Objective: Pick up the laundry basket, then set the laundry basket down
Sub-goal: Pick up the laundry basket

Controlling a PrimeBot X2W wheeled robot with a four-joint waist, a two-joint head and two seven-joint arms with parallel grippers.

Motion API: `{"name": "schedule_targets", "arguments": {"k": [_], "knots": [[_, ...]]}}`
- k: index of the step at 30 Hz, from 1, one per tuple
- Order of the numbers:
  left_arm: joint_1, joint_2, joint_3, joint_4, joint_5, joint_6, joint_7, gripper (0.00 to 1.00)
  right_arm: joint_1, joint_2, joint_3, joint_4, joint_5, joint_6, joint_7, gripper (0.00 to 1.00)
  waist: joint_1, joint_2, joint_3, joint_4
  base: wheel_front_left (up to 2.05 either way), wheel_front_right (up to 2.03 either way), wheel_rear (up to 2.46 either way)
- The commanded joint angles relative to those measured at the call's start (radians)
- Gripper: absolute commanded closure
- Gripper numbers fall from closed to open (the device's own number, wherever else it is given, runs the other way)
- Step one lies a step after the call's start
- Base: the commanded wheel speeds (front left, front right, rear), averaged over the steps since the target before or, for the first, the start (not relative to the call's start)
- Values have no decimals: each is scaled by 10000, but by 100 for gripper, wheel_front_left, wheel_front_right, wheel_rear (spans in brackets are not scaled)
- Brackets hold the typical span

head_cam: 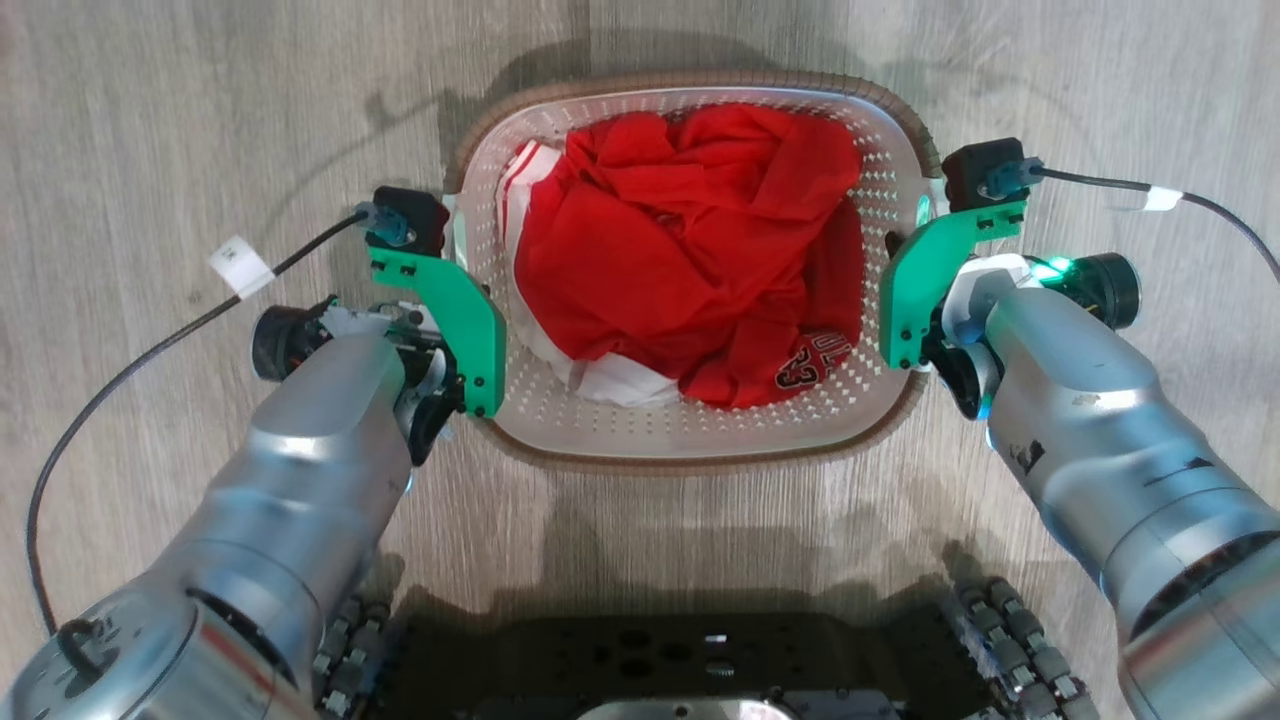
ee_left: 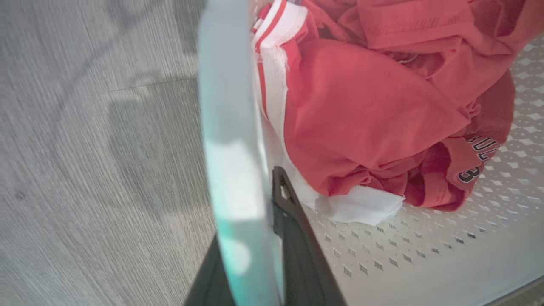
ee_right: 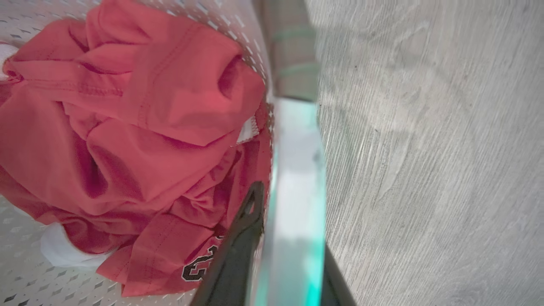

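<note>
where the grey wood-grain floor (head_cam: 150, 120) lies at 12 o'clock from the robot's dark base (head_cam: 690, 660), the laundry basket (head_cam: 700, 430) sits between both arms: a rounded-rectangular white tub with rows of small holes in its walls and a brown woven-look band round the rim. whether it rests on the floor or is raised off it i cannot tell. it is heaped with crumpled red clothing (head_cam: 690, 240), with white cloth (head_cam: 620, 380) showing at the heap's 9 and 7 o'clock edges. the left arm (head_cam: 300, 450) reaches up from 7 o'clock and its green bracket (head_cam: 455, 320) lies over the basket's 9 o'clock side; the right arm (head_cam: 1100, 430) comes from 5 o'clock, its green bracket (head_cam: 930, 280) at the 3 o'clock side, a green light (head_cam: 1050, 268) glowing at the wrist. in the left wrist view the left jaws are closed on the basket's pale rim, one dark finger (ee_left: 293, 229) inside against the perforated wall and the other outside. the right jaws grip the opposite rim likewise, one finger (ee_right: 238, 246) inside beside the red cloth. the red garment carries dark-edged print (head_cam: 810, 360) that looks like "23", with part of a word folded away. a white tag (head_cam: 240, 265) on the left cable bears marks too small to read.
</note>
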Motion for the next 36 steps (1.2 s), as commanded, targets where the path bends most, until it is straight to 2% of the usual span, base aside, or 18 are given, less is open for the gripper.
{"name": "schedule_targets", "arguments": {"k": [1,13,17,18,19,20,23,31,36], "knots": [[324,189,-98,-154,3,-171,46,100,326,87,268,-100,26,71,77,100,0,0,-160,-2,0,0,0],[837,189,-697,48,-328,-241,469,100,817,28,1016,-388,575,71,1004,100,0,0,-1900,-2,0,0,0],[1169,189,-900,153,-428,-270,710,100,1183,8,1415,-613,957,71,1678,100,0,0,-3077,5,0,0,0],[1169,189,-900,153,-428,-270,710,100,1183,8,1415,-613,957,71,1678,100,0,0,-3077,5,0,0,0],[1343,189,-963,189,-488,-290,831,100,1352,-17,1543,-713,1149,71,1863,100,0,0,-3642,17,0,0,0],[1343,189,-963,189,-488,-290,831,100,1352,-17,1543,-713,1149,71,1863,100,0,0,-3642,17,0,0,0],[1675,189,-985,264,-630,-311,985,100,1721,-30,1642,-836,1556,71,2133,100,0,0,-4536,61,0,0,0],[2613,189,-1279,401,-807,-371,1914,100,2665,-12,2129,-1044,2383,71,3117,100,0,0,-6748,133,0,0,0],[3080,249,-1507,90,-1012,-383,2626,100,3018,-8,2469,-1305,2815,71,3721,100,0,0,-7610,235,0,0,0]]}}
